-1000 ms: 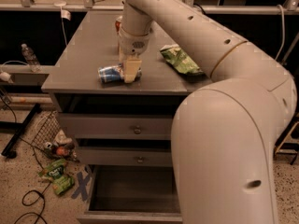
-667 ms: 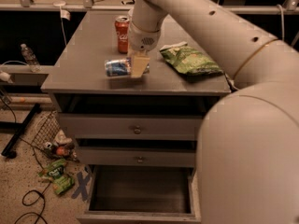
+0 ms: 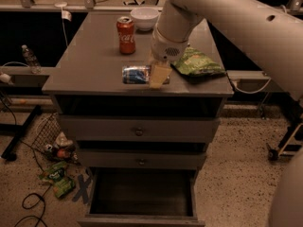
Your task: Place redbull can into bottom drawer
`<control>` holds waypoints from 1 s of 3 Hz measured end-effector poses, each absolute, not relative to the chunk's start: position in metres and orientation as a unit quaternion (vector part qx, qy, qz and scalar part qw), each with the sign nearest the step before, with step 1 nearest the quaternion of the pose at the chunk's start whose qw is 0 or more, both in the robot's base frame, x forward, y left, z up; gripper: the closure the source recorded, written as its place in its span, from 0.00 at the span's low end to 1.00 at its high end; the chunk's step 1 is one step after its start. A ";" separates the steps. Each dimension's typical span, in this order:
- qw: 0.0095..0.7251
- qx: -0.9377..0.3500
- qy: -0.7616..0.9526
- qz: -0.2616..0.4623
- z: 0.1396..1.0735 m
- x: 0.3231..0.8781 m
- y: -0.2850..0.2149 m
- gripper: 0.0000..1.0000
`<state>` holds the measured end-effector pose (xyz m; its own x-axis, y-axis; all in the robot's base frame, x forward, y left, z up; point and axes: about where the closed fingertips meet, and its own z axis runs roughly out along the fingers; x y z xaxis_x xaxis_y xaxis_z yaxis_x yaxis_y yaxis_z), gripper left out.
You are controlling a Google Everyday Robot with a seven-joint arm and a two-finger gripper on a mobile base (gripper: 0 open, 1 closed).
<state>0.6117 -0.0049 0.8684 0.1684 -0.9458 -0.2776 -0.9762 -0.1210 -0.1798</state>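
Note:
The redbull can [image 3: 135,74] is held on its side by my gripper just above the grey cabinet top [image 3: 90,65], near the front edge. My gripper [image 3: 157,78] reaches down from the upper right and sits at the can's right end, covering that end. The bottom drawer [image 3: 142,193] is pulled open below, at the foot of the cabinet, and its dark inside shows nothing in it.
A red Coca-Cola can [image 3: 125,34] stands behind the redbull can. A white bowl [image 3: 144,18] sits at the back and a green chip bag [image 3: 199,63] at the right. Two shut drawers with knobs [image 3: 138,131] are above the open one. Litter [image 3: 57,176] lies on the floor at left.
The arm has moved aside, so more of the cabinet shows in the picture. The gripper stays at the can's right end. The Coca-Cola can and bowl now show fully.

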 end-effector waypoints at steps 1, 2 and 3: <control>0.141 -0.732 0.660 0.092 0.834 0.577 -0.021 1.00; 0.141 -0.732 0.660 0.092 0.834 0.577 -0.021 1.00; 0.143 -0.722 0.671 0.090 0.829 0.559 -0.025 1.00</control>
<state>0.5591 -0.0253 0.8286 0.0845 -0.9433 -0.3210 -0.9945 -0.0599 -0.0859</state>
